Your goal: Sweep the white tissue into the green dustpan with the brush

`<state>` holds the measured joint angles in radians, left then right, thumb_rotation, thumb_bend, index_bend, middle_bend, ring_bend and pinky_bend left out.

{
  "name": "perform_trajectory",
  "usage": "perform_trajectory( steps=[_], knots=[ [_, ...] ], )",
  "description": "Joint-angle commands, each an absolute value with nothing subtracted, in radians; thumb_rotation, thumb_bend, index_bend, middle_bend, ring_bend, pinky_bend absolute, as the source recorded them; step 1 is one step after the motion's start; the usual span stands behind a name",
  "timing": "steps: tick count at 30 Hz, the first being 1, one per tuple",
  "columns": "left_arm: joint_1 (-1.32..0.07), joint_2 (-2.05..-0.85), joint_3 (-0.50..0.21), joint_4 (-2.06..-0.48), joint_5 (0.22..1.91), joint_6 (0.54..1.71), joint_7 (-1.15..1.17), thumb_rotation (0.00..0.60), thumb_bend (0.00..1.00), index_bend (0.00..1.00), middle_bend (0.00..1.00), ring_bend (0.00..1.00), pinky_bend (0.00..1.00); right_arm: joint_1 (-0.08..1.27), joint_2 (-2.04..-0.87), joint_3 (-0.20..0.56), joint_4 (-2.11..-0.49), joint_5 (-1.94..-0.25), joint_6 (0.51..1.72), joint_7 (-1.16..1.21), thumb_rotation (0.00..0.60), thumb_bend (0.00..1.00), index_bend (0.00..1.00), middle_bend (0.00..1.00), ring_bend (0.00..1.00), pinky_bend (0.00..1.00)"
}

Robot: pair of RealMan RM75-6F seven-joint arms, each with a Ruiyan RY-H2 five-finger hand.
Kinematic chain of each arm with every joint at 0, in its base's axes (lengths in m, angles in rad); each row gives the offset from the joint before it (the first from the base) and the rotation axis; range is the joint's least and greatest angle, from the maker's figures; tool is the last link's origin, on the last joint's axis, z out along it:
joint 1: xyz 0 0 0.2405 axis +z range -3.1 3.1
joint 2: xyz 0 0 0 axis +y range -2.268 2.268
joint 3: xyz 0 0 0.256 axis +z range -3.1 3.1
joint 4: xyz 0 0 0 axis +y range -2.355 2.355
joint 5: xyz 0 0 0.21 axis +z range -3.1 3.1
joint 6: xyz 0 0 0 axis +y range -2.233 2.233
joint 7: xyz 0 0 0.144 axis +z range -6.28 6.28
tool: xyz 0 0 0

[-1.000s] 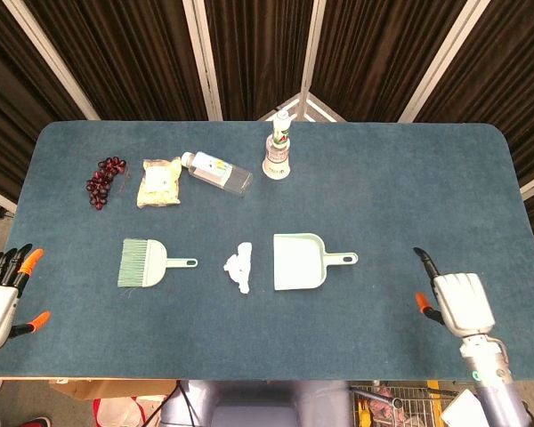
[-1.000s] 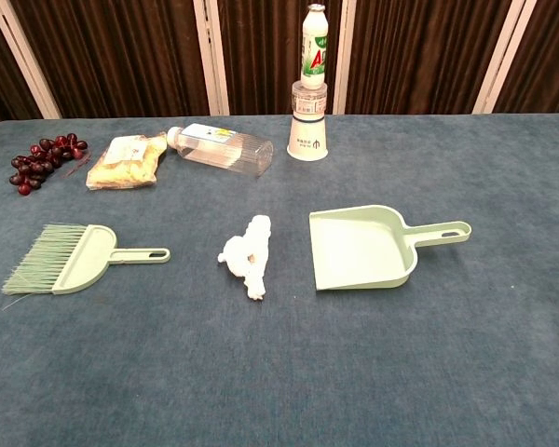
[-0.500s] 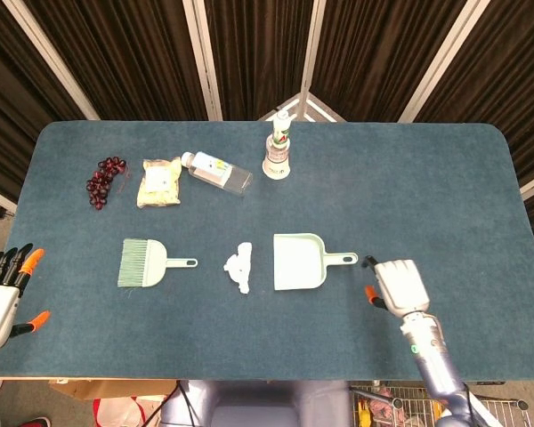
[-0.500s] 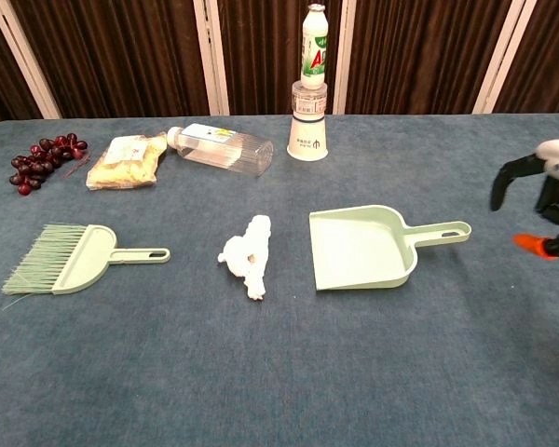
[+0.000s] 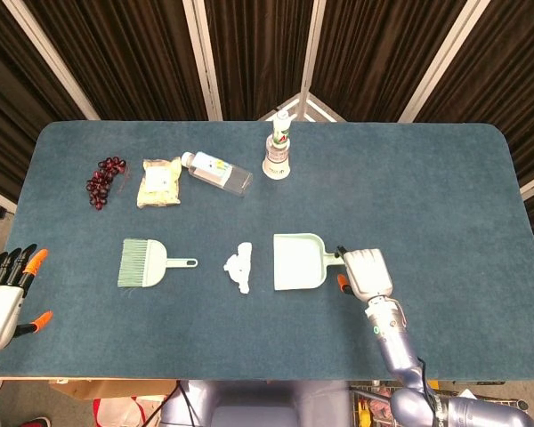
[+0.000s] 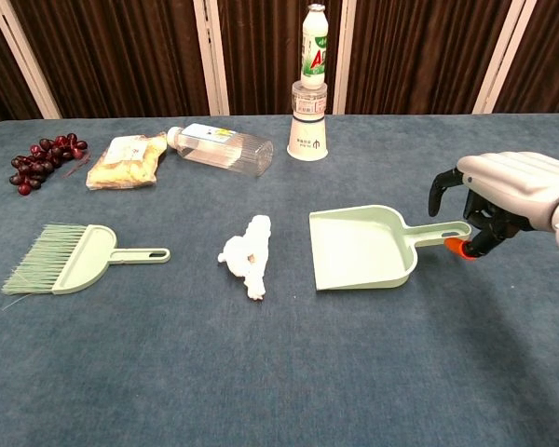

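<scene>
A crumpled white tissue (image 5: 239, 265) (image 6: 246, 255) lies at the table's middle. Right of it sits the green dustpan (image 5: 297, 261) (image 6: 361, 248), mouth toward the tissue, handle pointing right. The green brush (image 5: 144, 262) (image 6: 70, 258) lies to the left, bristles away from the tissue. My right hand (image 5: 365, 272) (image 6: 503, 199) hovers at the end of the dustpan handle, fingers apart and curved over it, holding nothing. My left hand (image 5: 4, 298) stays at the table's near left edge, fingers spread, far from the brush; the chest view does not show it.
Along the back stand a small bottle (image 6: 309, 84) on a cup (image 5: 279, 147), a clear bottle lying on its side (image 5: 217, 172) (image 6: 220, 144), a yellow snack bag (image 5: 159, 181) (image 6: 123, 159) and dark grapes (image 5: 104, 181) (image 6: 42, 160).
My right hand has travelled left from the table's near right edge to the tip of the dustpan handle. The left hand, brush, tissue and dustpan have not moved.
</scene>
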<state>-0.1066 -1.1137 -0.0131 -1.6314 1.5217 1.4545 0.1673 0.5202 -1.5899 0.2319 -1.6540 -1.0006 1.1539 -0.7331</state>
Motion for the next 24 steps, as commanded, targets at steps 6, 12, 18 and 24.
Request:
perform_trajectory(
  steps=[6,12,18,24],
  knots=[
    [-0.11,-1.118,-0.014,-1.633,1.522,1.451,0.179,0.6,0.0,0.0,0.0,0.0,0.0,0.551,-1.645,0.236,-1.579,-0.963,1.161,-0.733,0.6,0.38,0.4,0.94,0.92,0.87],
    [-0.112,-1.122,-0.017,-1.631,1.522,1.453,0.182,0.6,0.0,0.0,0.0,0.0,0.0,0.562,-1.681,0.228,-1.518,-0.966,1.161,-0.708,0.6,0.38,0.4,0.94,0.92,0.87],
    [-0.114,-1.124,-0.017,-1.631,1.523,1.453,0.184,0.6,0.0,0.0,0.0,0.0,0.0,0.577,-1.708,0.23,-1.47,-0.966,1.159,-0.692,0.6,0.38,0.4,0.94,0.92,0.87],
    [-0.115,-1.125,-0.019,-1.629,1.519,1.452,0.186,0.6,0.0,0.0,0.0,0.0,0.0,0.59,-1.733,0.23,-1.415,-0.951,1.149,-0.685,0.6,0.38,0.4,0.94,0.92,0.87]
  ],
)
